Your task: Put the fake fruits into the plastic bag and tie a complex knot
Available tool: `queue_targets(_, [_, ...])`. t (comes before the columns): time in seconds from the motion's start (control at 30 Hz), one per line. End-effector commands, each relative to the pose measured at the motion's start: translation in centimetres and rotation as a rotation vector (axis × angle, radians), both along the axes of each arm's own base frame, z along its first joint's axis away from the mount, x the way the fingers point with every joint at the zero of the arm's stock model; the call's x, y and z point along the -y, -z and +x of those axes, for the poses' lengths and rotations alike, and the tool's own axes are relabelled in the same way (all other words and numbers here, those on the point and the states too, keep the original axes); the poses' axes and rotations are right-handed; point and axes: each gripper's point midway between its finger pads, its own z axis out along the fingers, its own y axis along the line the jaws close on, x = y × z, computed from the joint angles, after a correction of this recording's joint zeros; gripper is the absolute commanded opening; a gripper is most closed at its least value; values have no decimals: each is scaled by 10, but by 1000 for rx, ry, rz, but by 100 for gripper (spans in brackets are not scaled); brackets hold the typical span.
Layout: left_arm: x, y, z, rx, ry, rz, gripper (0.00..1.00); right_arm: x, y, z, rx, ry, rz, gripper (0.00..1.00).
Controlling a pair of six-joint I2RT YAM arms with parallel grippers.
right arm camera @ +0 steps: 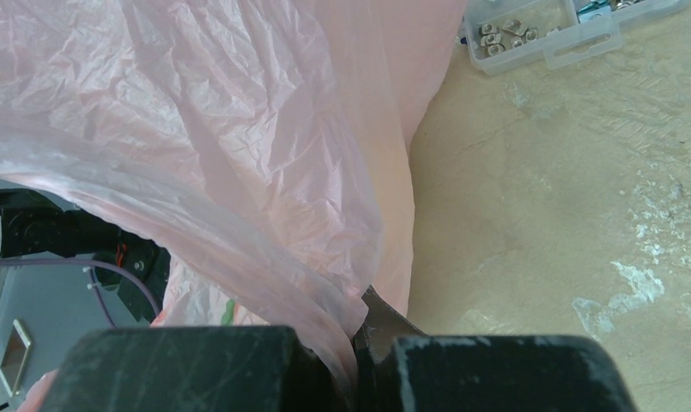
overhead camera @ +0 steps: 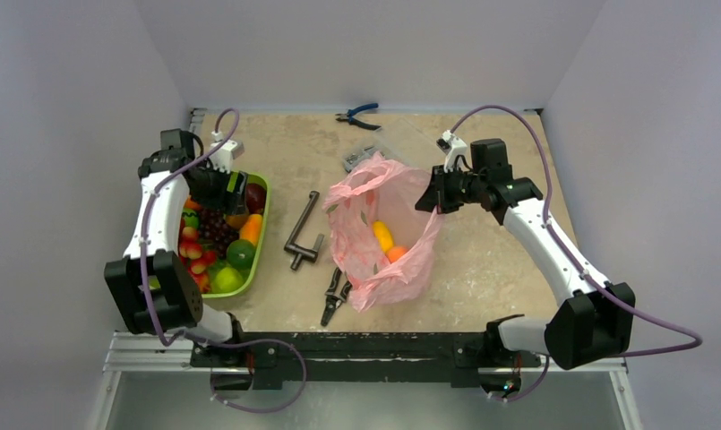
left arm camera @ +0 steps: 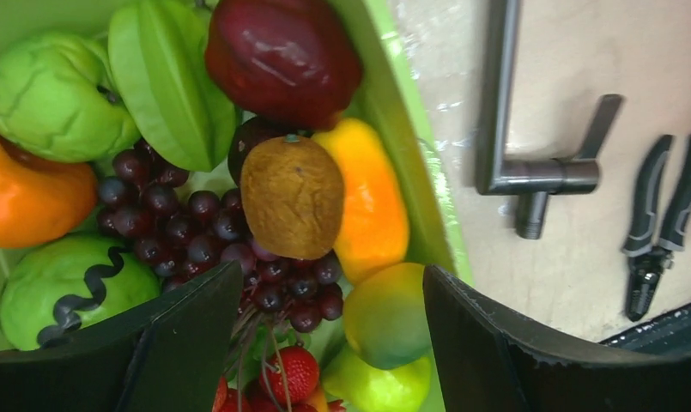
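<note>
The fake fruits (overhead camera: pixel 218 237) lie heaped in a lime-green tray (overhead camera: pixel 260 246) at the left. My left gripper (overhead camera: pixel 222 188) hangs over them, open, with nothing between its fingers. In the left wrist view its jaws (left arm camera: pixel 333 318) straddle purple grapes (left arm camera: pixel 196 232) and a green-yellow fruit (left arm camera: pixel 386 313), below a brown kiwi (left arm camera: pixel 292 196) and a dark red apple (left arm camera: pixel 281 56). The pink plastic bag (overhead camera: pixel 374 237) stands open mid-table with a yellow fruit (overhead camera: pixel 383 236) and an orange fruit (overhead camera: pixel 396 253) inside. My right gripper (overhead camera: pixel 433 199) is shut on the bag's rim (right arm camera: pixel 324 283). No knot shows.
A dark L-shaped metal handle (overhead camera: pixel 301 233) lies between tray and bag, with black pliers (overhead camera: pixel 336 296) near the bag's front. Blue-handled pliers (overhead camera: pixel 356 114) lie at the table's far edge. A clear box of small parts (right arm camera: pixel 539 34) sits behind the bag.
</note>
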Motion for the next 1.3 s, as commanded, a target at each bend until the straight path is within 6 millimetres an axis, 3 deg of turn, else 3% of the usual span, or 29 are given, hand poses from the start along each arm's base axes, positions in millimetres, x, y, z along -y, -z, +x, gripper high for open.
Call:
queue_targets(0.0, [-18,23,12,-68,-85,58,76,-3,-17,6,45,-8,18,0])
queue_targets(0.33, [-19,74,20,-147,-84,67,73,-3,-12,8,36,-5,13,0])
queue_targets(0.47, [-17,82,24,-150,-72,64,62,-3,-11,8,37,-6,9,0])
queue_targets(0.57, [-15,73,26,-134,-66,50,47,-2,-11,8,38,-5,8,0])
queue_targets(0.7, [-2,22,20,-9,-27,7,34,-2,-11,7,38,-7,5,0])
queue_targets(0.83, [51,-53,-8,246,225,-91,33,-3,-8,6,31,-11,7,0])
queue_targets(1.0, [148,-123,-81,549,718,-185,36,-4,-7,7,25,-14,16,0])
queue_targets(1.1, [194,-144,-118,694,968,-192,37,-4,-9,7,31,-11,17,0])
queue_targets(1.27, [261,-147,-140,810,1250,-134,36,-4,-8,6,29,-12,19,0])
